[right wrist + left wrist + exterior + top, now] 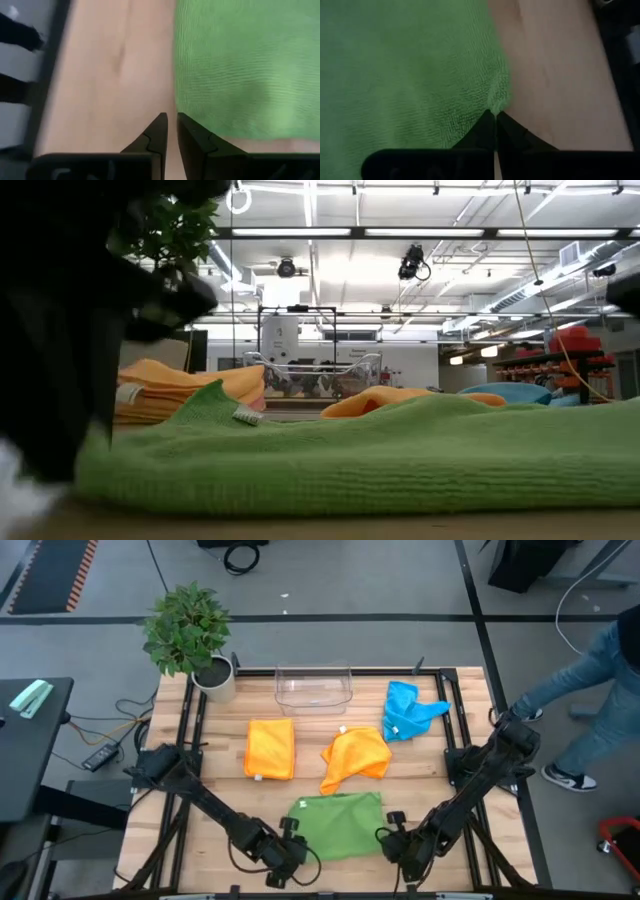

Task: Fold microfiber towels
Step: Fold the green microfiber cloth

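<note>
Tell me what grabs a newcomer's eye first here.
The green towel lies folded in half at the table's near edge, with the left gripper pinching its corner and the right gripper at the opposite corner. Behind it lie a folded orange towel, a rumpled orange towel and a blue towel.

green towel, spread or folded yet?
Folded once. The green towel lies folded in half and roughly flat on the table's near edge. The left claw is shut on its corner; the right claw sits beside its edge.

Two dark, slender, multi-jointed arms, the left gripper (pixel 290 853) and right gripper (pixel 398 842) each bearing black, wedge-shaped tapering fingers (pixel 192 135).
</note>
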Tool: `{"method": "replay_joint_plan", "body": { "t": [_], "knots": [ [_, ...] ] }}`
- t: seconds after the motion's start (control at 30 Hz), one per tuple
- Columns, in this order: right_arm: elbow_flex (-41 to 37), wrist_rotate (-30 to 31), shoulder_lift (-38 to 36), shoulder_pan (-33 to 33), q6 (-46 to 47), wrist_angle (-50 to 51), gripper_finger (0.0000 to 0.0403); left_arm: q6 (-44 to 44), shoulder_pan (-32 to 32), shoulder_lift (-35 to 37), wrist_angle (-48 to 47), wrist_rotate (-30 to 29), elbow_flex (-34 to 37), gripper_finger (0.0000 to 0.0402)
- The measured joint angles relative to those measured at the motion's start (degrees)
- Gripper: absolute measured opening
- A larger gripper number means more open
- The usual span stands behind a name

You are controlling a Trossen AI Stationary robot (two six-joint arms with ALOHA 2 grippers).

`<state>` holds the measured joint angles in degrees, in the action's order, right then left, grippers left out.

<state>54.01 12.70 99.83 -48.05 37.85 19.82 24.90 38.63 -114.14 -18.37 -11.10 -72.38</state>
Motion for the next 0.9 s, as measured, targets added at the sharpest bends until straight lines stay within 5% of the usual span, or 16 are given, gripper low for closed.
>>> {"method": "replay_joint_plan", "body": {
  "t": [0.27, 0.53, 0.9],
  "knots": [
    [0.8, 2.7, -10.6, -1.7, 5.7, 4.2, 0.0059, 1.7, -3.9, 9.5, -1.3, -1.4, -0.2, 0.001],
    [0.5, 3.3, -3.0, -3.5, -13.5, 0.2, 0.014, 3.3, -7.4, 10.8, -0.6, -1.6, -0.2, 0.0015],
    [0.6, 13.6, -1.4, -1.9, 0.9, -5.5, 0.0178, 3.9, -9.0, 13.0, 1.2, -1.7, -0.3, 0.0017]
  ]
}}
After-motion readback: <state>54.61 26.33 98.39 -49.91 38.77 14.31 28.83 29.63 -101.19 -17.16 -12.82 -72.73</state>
